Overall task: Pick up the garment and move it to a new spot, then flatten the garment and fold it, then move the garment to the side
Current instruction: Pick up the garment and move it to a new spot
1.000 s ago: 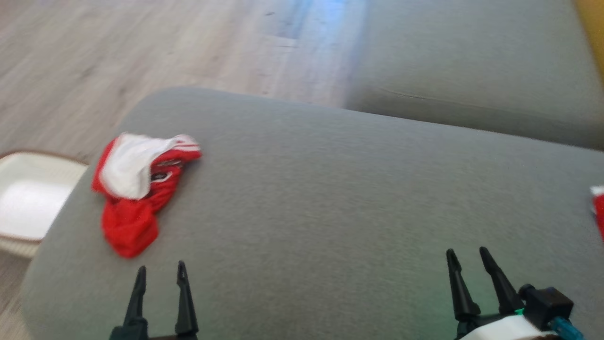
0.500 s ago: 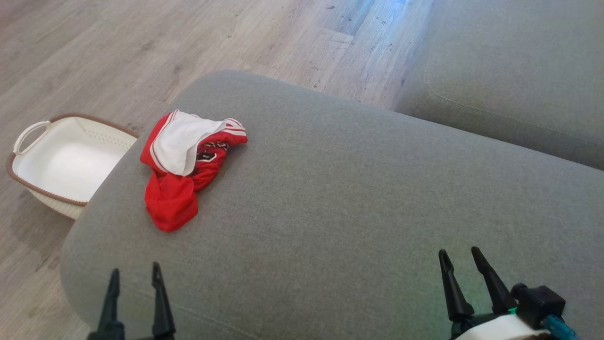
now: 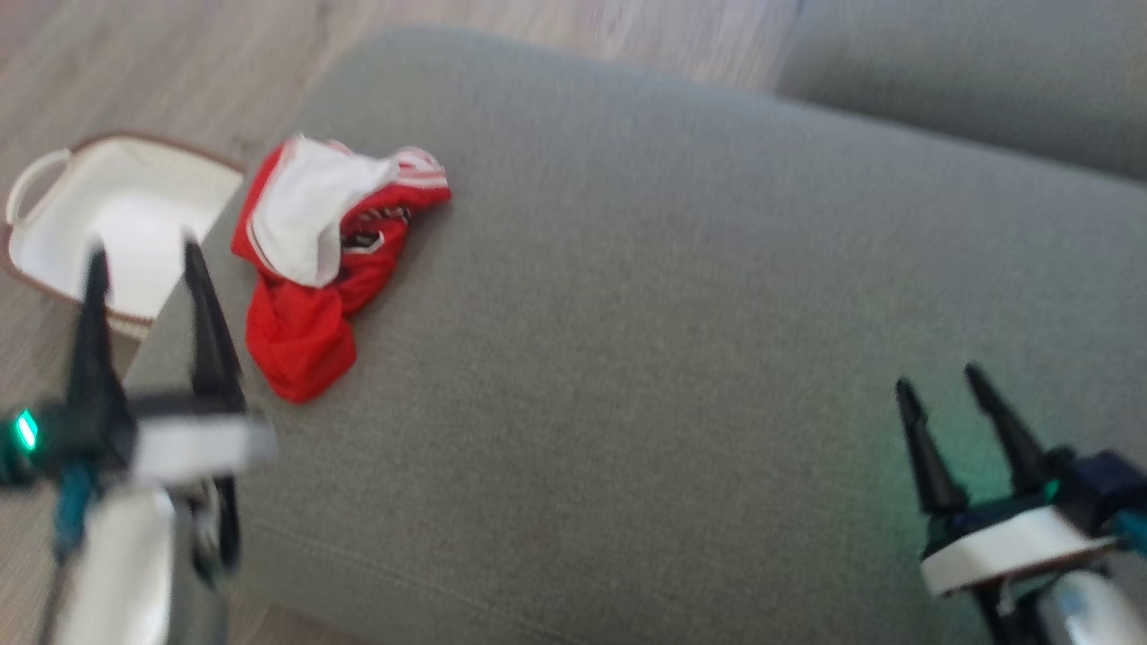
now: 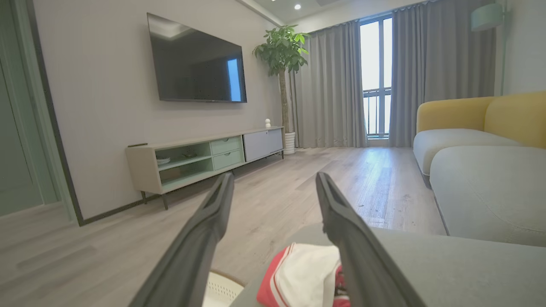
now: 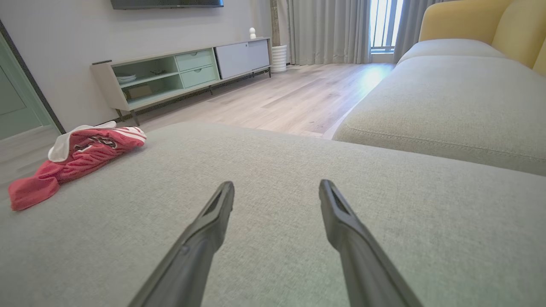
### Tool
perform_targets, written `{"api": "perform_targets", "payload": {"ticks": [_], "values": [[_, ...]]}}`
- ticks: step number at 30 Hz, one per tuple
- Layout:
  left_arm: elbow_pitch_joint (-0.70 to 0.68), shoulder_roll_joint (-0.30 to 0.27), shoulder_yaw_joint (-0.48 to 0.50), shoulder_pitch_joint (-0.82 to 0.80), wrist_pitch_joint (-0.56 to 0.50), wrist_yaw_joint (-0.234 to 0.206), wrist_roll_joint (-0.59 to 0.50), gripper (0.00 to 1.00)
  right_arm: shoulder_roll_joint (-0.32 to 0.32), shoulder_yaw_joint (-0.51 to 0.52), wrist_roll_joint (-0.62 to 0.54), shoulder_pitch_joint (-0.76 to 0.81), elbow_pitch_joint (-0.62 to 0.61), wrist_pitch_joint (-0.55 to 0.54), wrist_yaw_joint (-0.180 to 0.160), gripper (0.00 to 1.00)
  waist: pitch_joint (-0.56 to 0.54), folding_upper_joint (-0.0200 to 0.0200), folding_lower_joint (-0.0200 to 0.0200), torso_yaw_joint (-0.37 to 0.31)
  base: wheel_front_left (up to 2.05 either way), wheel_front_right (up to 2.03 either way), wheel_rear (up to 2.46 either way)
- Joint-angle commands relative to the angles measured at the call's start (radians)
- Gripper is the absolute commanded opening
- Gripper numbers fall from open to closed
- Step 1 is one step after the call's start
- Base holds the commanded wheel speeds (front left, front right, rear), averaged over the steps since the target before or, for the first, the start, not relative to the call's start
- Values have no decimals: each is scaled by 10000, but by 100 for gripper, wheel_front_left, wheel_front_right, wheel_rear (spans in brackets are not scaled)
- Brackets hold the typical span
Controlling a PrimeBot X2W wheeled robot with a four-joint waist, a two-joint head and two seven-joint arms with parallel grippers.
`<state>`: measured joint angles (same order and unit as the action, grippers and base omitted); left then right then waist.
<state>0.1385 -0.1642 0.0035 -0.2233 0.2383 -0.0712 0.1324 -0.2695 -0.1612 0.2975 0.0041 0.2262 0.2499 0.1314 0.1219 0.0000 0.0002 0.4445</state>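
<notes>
The garment is a crumpled red and white piece lying near the left end of a grey sofa cushion. In the left wrist view the garment sits low between the fingers, and in the right wrist view the garment lies far left. My left gripper is open and raised at the cushion's left edge, just left of the garment, holding nothing. My right gripper is open over the cushion's right part, far from the garment, also holding nothing.
A white basket with a brown rim stands on the wood floor left of the cushion. A second grey cushion lies behind on the right. In the wrist views a TV stand lines the far wall.
The head camera has shifted and the picture is blurred. My left arm has risen and reached forward, up to the garment's left side. My right gripper sits a little higher in view.
</notes>
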Motion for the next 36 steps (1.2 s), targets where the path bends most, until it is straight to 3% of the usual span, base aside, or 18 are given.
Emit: {"api": "perform_targets", "payload": {"ticks": [1, 7, 10, 15, 20, 29, 31, 36], "values": [[-136, -406, 471, -922, -12, 50, 17, 100, -409, -175, -100, -311, -360, 118, -7, 100, 940, 0, -2, -108, 0, 0, 0], [1936, -1139, 569, -3976, -897, 478, 288, 100, -1513, 43, -73, -777, -944, -92, -7, 100, 2265, 0, -2, -349, 0, 0, 0], [3487, -1564, 564, -5340, -1492, 690, 348, 100, -1932, 228, -70, -969, -1438, -413, -7, 100, 2825, 0, -2, -522, 0, 0, 0], [6292, -1786, 734, -7102, -2765, 1074, 908, 100, -2330, 423, -23, -1127, -2127, -819, -7, 100, 3431, 0, -2, -809, 0, 0, 0], [8342, -1808, 888, -8073, -3987, 1375, 1462, 100, -2469, 630, -54, -1112, -2661, -1120, -7, 100, 3969, 0, -2, -1065, 0, 0, 0], [10251, -1631, 1051, -8480, -5189, 1580, 2042, 99, -2572, 964, -168, -1078, -3192, -1321, -7, 100, 4682, 0, -2, -1256, 0, 0, 0], [10355, -1619, 1019, -8517, -4891, 1603, 2046, 0, -2517, 1024, -200, -1086, -3213, -1326, -7, 100, 4736, 0, -2, -1242, 0, 0, 0], [10164, -1845, 734, -8842, -3514, 1650, 1765, 0, -2174, 853, -264, -1221, -3020, -1130, -7, 100, 4431, 0, -2, -1287, 0, 0, 0]]}}
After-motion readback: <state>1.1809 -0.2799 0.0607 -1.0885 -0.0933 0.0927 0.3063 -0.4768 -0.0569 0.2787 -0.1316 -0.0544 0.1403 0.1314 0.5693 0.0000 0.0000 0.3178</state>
